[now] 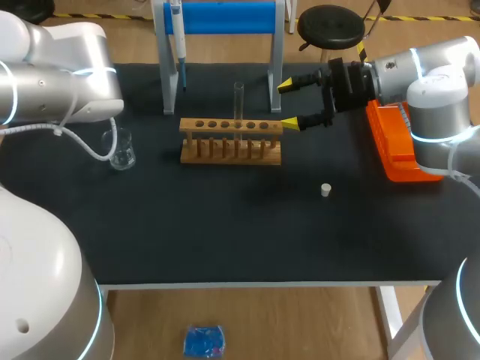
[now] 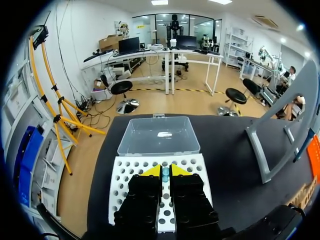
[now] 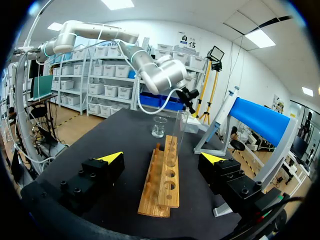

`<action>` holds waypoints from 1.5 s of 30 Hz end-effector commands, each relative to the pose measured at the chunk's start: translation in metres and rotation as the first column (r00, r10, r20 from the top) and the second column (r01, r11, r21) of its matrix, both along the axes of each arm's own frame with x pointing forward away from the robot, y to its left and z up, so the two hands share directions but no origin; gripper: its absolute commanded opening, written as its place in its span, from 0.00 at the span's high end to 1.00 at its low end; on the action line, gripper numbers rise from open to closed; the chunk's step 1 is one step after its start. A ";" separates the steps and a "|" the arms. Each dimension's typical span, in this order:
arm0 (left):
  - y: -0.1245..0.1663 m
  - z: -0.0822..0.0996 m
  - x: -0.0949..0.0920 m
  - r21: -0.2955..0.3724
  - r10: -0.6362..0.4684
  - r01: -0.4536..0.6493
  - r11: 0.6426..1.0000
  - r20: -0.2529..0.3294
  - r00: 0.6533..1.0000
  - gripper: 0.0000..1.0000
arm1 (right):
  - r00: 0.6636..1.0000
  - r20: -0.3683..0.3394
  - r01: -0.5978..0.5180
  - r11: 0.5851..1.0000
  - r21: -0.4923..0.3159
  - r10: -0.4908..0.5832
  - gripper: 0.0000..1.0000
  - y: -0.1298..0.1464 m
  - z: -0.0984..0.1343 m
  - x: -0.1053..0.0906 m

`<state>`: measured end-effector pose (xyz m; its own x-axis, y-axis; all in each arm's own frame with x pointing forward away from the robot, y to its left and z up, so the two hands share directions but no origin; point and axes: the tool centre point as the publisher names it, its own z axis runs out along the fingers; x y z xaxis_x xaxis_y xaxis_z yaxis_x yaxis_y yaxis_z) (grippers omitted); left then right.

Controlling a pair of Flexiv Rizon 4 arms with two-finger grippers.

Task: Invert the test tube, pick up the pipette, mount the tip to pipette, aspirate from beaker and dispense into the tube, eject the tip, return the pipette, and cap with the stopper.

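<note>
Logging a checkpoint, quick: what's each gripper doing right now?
Left gripper: closed, above the tip rack, nothing clearly held.
Right gripper: open, empty, at the wooden rack's end.

Robot body: left arm (image 1: 52, 75) and right arm (image 1: 439, 82), rounded silver-white shells with pale-blue rings at the joints; white cable (image 1: 82, 142) on the left. The left claw (image 2: 165, 171) and right claw (image 1: 286, 104) are black screw-studded blocks with yellow triangular tips.

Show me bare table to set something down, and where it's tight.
Open: the front strip from the rack to the table edge, broken only by the stopper; also between beaker and rack. Tight: the rack's back and right end, where tube, blue stand and the open right pincer bunch; orange box fills the right edge.
</note>
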<state>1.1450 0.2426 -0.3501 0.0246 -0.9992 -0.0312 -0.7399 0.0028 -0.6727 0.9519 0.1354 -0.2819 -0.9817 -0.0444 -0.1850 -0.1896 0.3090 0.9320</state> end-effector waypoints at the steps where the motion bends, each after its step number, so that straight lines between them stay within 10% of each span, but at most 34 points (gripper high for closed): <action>1: -0.001 0.010 -0.006 0.004 -0.003 0.003 1.000 0.010 1.000 1.00 | 1.000 0.001 0.000 1.000 -0.001 0.000 0.00 0.000 0.000 0.000; 32: -0.025 0.091 -0.038 0.096 -0.170 0.164 0.982 0.054 0.984 1.00 | 1.000 0.001 0.000 1.000 -0.001 0.000 0.00 0.000 0.000 0.000; 38: -0.057 0.121 -0.067 0.118 -0.486 0.479 0.870 0.043 0.873 1.00 | 1.000 0.001 0.000 1.000 -0.001 0.000 0.00 0.000 0.000 0.000; 43: -0.087 0.149 -0.104 0.119 -0.765 0.758 0.642 0.035 0.643 1.00 | 1.000 0.001 0.000 1.000 -0.001 0.000 0.00 0.000 0.000 0.000; 45: -0.087 0.149 -0.104 0.119 -0.765 0.758 0.642 0.035 0.643 1.00 | 1.000 0.001 0.000 1.000 -0.001 0.000 0.00 0.000 0.000 0.000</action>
<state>1.0798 0.1445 -0.2365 -0.4154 -0.8842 -0.2138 -0.5603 0.4338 -0.7056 0.9519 0.1355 -0.2819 -0.9817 -0.0445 -0.1850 -0.1896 0.3089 0.9320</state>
